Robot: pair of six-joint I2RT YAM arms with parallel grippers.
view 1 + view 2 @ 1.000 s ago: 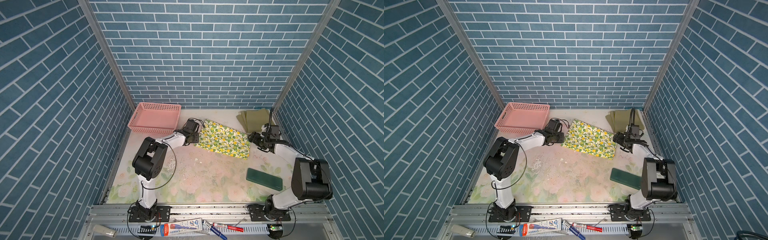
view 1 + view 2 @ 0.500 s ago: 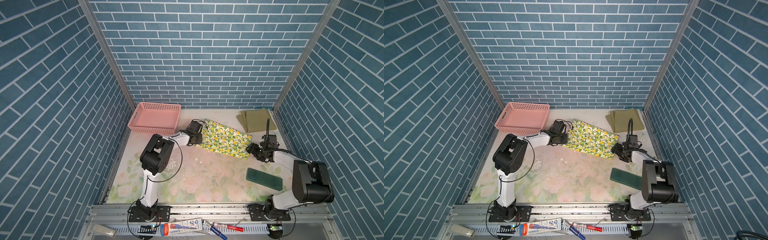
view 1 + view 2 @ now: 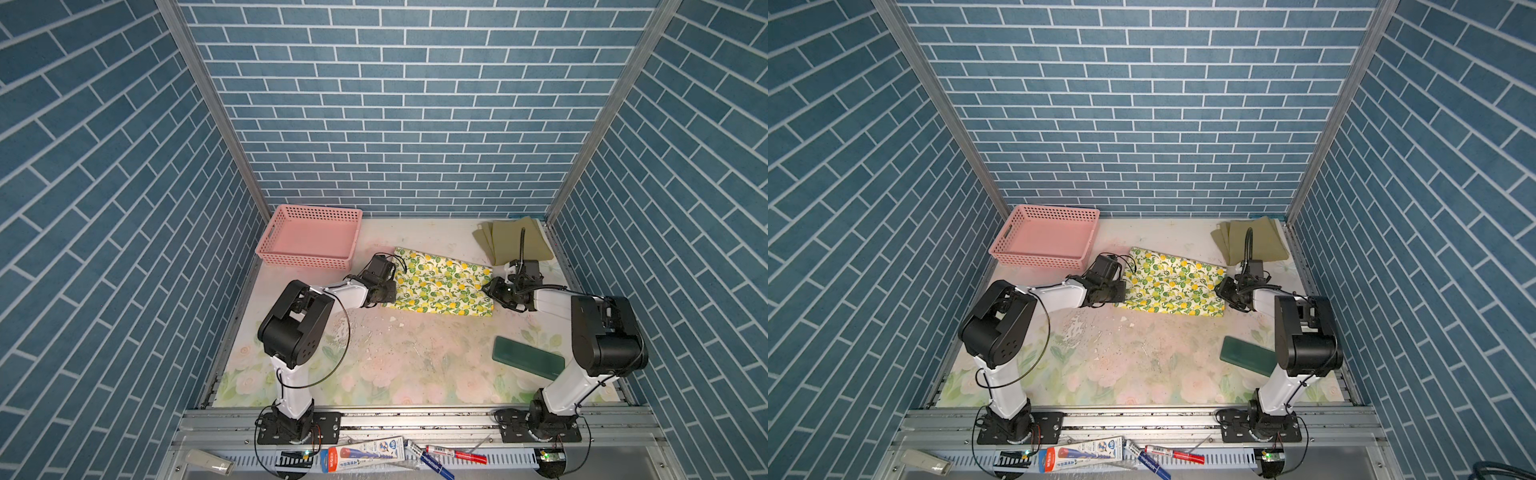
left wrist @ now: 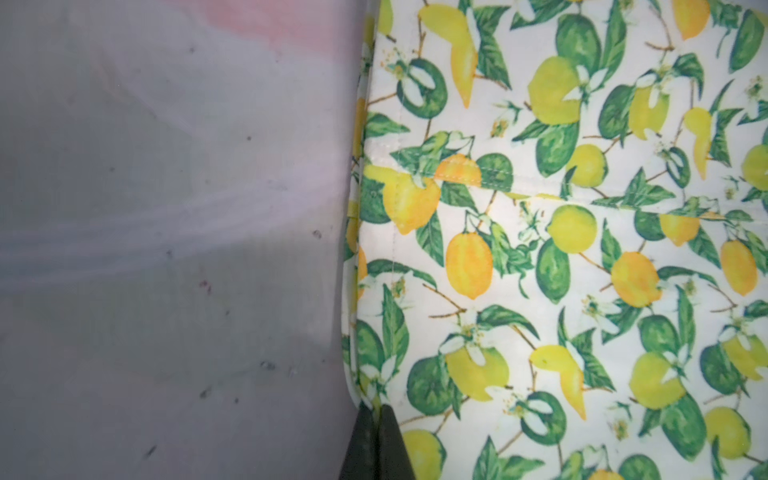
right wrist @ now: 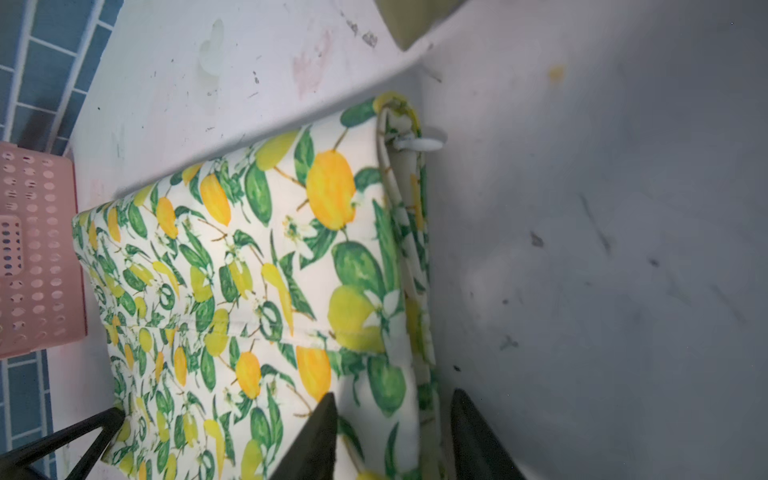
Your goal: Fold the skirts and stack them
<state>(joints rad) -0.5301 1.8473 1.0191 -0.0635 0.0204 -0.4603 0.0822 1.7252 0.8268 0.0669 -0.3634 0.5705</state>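
**A:** Left gripper (image 4: 377,411): pressed together, seemingly pinching a hem corner at the left end of the lemon skirt (image 3: 440,286). Right gripper (image 5: 394,392): spread, straddling the opposite edge, cloth layers between the fingers, nothing clamped yet.

**B:** Whereabouts of that skirt?

**A:** Flat on the table (image 3: 415,353), toward the back, between the pink basket (image 3: 307,259) and the olive skirt (image 3: 519,241). Already doubled over, judging by the stacked layers at the right-hand edge. Olive skirt folded in the far right corner, just beside the lemon one, not touching. No sign of a third skirt.

**B:** Step in hand, then?

**A:** Probably taking hold of both ends, either for one more fold or for carrying over onto the olive one. Hard to tell which.

**B:** Needed next?

**A:** Closing the right jaws on every layer at once, not only the top one. Then raising both ends together, level, with enough tension to prevent unfolding. Also keeping clear of the dark green block (image 3: 528,357) near the right arm.
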